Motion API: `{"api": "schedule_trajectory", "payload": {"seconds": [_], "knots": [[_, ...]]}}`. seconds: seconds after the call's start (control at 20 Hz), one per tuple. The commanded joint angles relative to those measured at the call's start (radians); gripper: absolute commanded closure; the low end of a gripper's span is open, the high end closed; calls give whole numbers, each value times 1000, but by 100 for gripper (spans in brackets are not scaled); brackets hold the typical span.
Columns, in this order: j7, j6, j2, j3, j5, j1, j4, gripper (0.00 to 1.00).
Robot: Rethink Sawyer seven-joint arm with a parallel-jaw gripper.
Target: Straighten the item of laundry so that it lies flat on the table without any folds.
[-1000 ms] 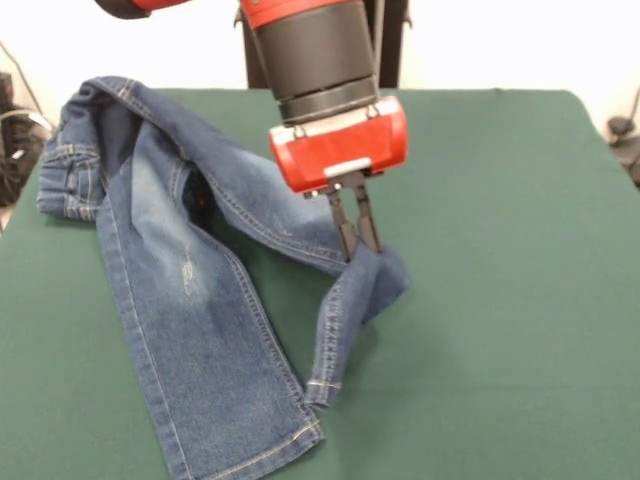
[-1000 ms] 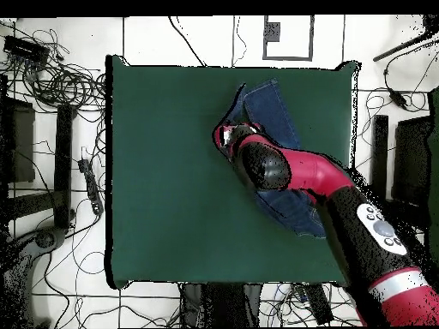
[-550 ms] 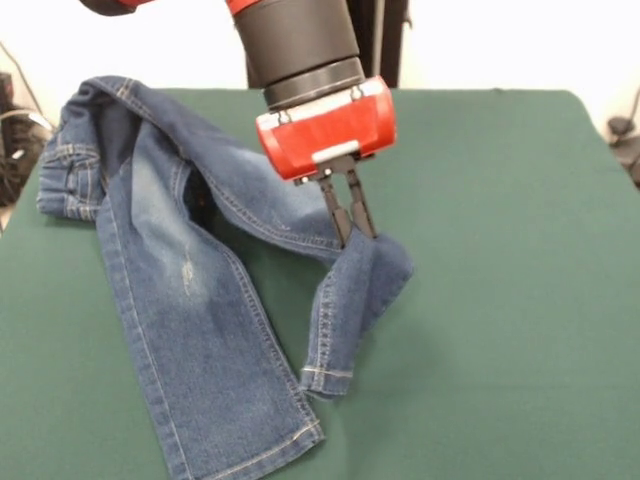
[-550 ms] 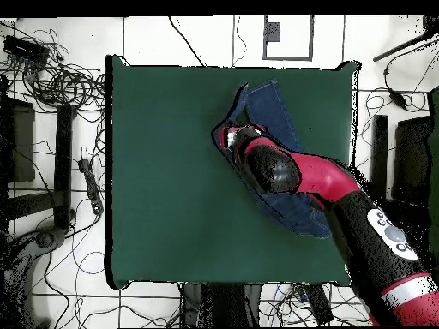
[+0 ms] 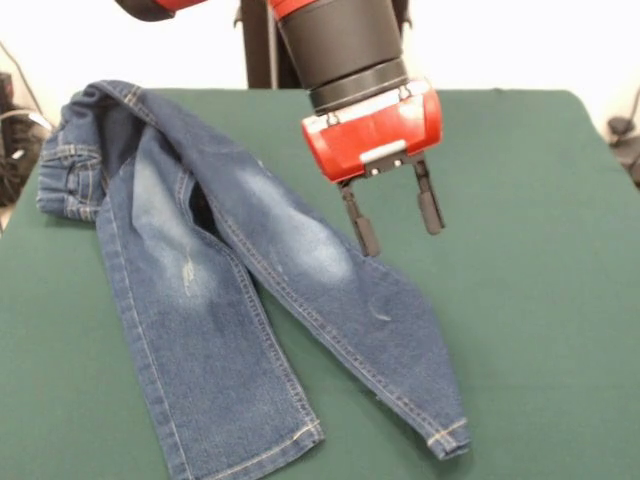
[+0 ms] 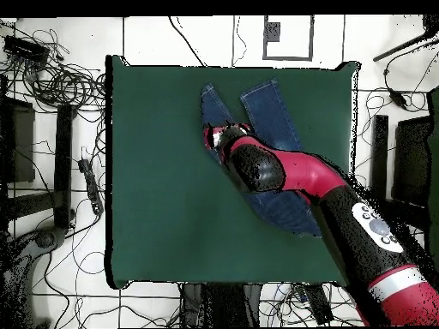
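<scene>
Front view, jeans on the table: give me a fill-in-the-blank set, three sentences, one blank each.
1. The gripper hangs above the jeans with its jaws ____.
2. The jeans' two legs lie spread apart in a ____ shape.
3. The table top is dark ____.

Missing words: open; V; green

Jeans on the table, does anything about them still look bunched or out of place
Yes. The waistband end of the jeans is bunched and folded at the table edge. Both legs lie spread out. The gripper hangs open above them.
</scene>
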Motion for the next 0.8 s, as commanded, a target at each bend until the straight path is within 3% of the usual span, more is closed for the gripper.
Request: {"api": "schedule_trajectory", "payload": {"seconds": [0.05,0.4,0.8], "knots": [[91,-39,54,27,-34,38,59,0],[85,-21,29,-10,-40,63,35,0],[152,116,-72,-258,-13,226,-63,0]]}}
